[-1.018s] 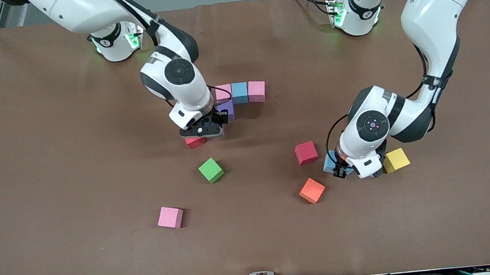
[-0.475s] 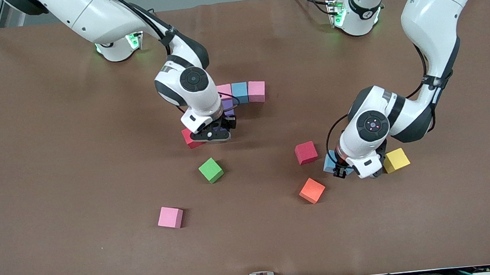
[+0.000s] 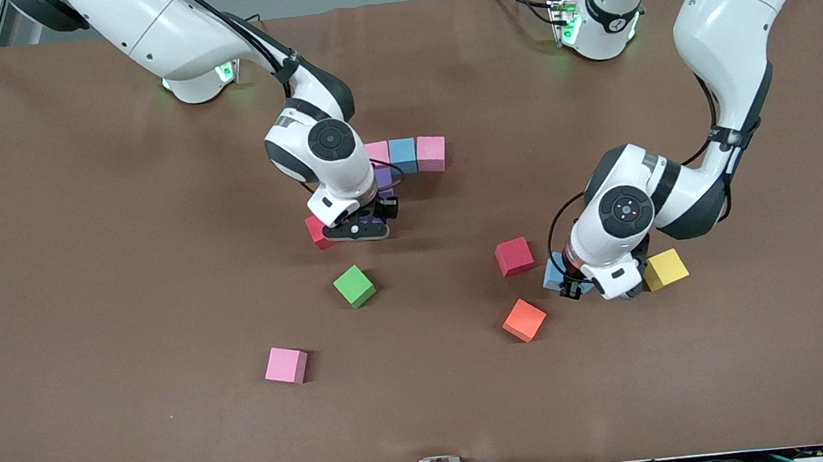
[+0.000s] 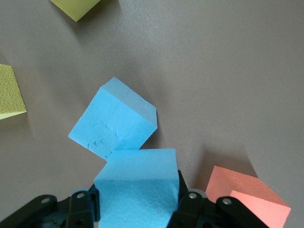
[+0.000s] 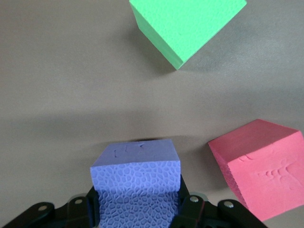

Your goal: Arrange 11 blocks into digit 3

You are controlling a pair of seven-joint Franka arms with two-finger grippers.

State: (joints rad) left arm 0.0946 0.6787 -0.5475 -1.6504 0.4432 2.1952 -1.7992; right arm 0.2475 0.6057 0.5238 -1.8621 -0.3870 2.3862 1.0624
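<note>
A pink block (image 3: 376,151), a light blue block (image 3: 403,155) and a pink block (image 3: 431,153) lie in a row, with a purple block (image 3: 384,177) joined on the nearer side. My right gripper (image 3: 360,228) (image 5: 137,202) hangs just nearer than that purple one, shut on a second purple block (image 5: 135,178), beside a red block (image 3: 317,234) (image 5: 261,166). My left gripper (image 3: 602,289) (image 4: 137,202) is shut on a light blue block (image 4: 137,183), whose corner meets another light blue block (image 3: 555,274) (image 4: 114,123). Green (image 3: 354,285), pink (image 3: 286,365), red (image 3: 514,256) and orange (image 3: 524,320) blocks lie loose.
A yellow cube (image 3: 666,269) sits beside the left hand toward the left arm's end of the table. The left wrist view shows two yellow cubes (image 4: 76,7) (image 4: 9,92). The brown mat (image 3: 85,292) covers the table.
The right gripper has lowered its purple block. The left arm has not moved.
</note>
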